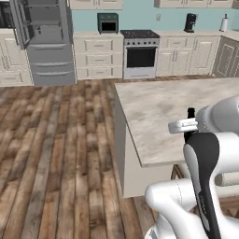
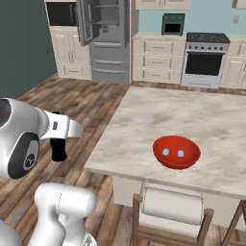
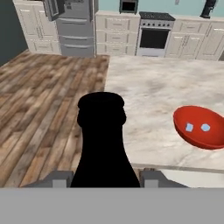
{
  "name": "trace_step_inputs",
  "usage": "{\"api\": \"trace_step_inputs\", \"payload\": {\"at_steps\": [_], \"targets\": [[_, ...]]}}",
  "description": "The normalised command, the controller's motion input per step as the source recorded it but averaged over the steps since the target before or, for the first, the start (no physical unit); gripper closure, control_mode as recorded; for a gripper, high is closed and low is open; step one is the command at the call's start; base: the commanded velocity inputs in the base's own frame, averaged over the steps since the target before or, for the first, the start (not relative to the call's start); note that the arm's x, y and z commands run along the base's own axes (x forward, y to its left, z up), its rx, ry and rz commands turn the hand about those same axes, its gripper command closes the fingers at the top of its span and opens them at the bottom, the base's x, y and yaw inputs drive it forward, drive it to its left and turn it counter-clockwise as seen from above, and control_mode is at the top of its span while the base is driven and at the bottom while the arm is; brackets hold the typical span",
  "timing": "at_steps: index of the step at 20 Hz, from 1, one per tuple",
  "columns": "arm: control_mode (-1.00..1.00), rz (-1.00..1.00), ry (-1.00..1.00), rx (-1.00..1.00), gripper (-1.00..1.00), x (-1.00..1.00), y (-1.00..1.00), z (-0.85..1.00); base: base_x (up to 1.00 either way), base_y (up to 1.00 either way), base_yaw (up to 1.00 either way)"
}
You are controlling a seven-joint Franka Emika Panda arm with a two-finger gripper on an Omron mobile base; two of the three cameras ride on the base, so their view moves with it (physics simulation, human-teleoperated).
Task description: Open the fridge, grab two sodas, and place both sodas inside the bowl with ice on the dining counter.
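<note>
Soda bottle [image 3: 103, 144], the dark one, stands upright between the two fingers [image 3: 57, 178], which are clamped on its upper body; its cap and neck rise straight up from the finger line in the hand view. The gripper [image 2: 59, 150] holds it from the side, high on the body, so the bottle hangs vertically and its base is free to go down first. In the right base view the gripper sits short of the near corner of the dining counter [image 2: 144, 120], over the wood floor [image 2: 72, 101], not yet above the slab.

Bowl [image 3: 200, 127], red and shallow with two small ice cubes [image 3: 189, 127] visible inside, rests on the counter ahead of the fingers and off to their right side in the hand view. It stands near the counter's front edge, well apart from the bottle. Its wide mouth is the reason an upright or slightly tilted release should suffice (a judgement, not an observation).

Fridge [image 2: 106, 38] stands far ahead of the fingers against the back wall, with an upper door open and its shelves exposed.

Judged step: carry the bottle forward and right until it is above the bowl, then lower and release. The pink soda cannot be located in these views.
</note>
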Motion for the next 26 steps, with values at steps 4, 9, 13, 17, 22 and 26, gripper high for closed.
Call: {"api": "trace_step_inputs", "payload": {"at_steps": [4,9,13,17,22,26], "targets": [[1.0,0.0,0.0,0.0,1.0,0.0,0.0,0.0,-0.4,-0.03,-0.45],[1.0,0.0,0.0,0.0,1.0,0.0,0.0,0.0,-0.56,-0.32,-0.37],[1.0,0.0,0.0,0.0,1.0,0.0,0.0,0.0,-0.32,-0.55,-0.12],[1.0,0.0,0.0,0.0,1.0,0.0,0.0,0.0,0.08,-0.55,0.02],[1.0,0.0,0.0,0.0,1.0,0.0,0.0,0.0,0.42,-0.62,0.19],[1.0,0.0,0.0,0.0,1.0,0.0,0.0,0.0,0.36,-0.7,0.17]]}}
